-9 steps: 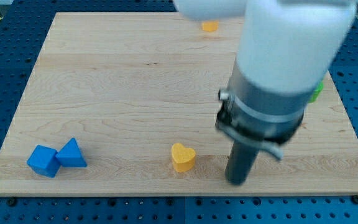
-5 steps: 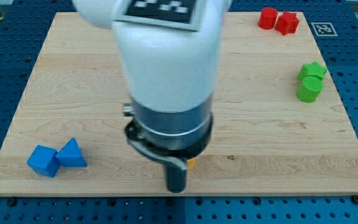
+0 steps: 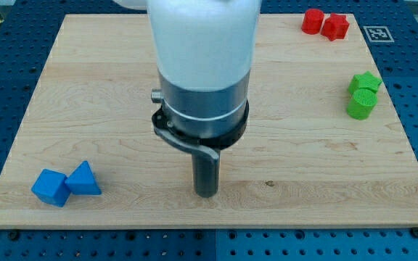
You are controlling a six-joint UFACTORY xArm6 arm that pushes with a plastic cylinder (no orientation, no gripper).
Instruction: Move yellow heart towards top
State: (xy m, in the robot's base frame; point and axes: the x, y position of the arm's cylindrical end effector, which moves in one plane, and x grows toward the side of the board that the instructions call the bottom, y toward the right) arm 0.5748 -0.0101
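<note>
Yellow heart right behind my tip (image 3: pixel 206 193), hidden from view. Obstacles only at edges: blue cube (image 3: pixel 51 187) touching blue triangular block (image 3: pixel 84 179) lower left; red blocks (image 3: pixel 324 22) top right; green blocks (image 3: pixel 363 94) right edge.

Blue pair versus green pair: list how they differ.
The blue pair is blue and lies at the view's bottom left; the green pair is green and lies at the view's right edge. The blue blocks sit side by side, a cube-like one left of a triangular one; the green ones sit one above the other in the view, a star-like one over a rounder one. Both pairs touch within themselves and lie far from my tip.
</note>
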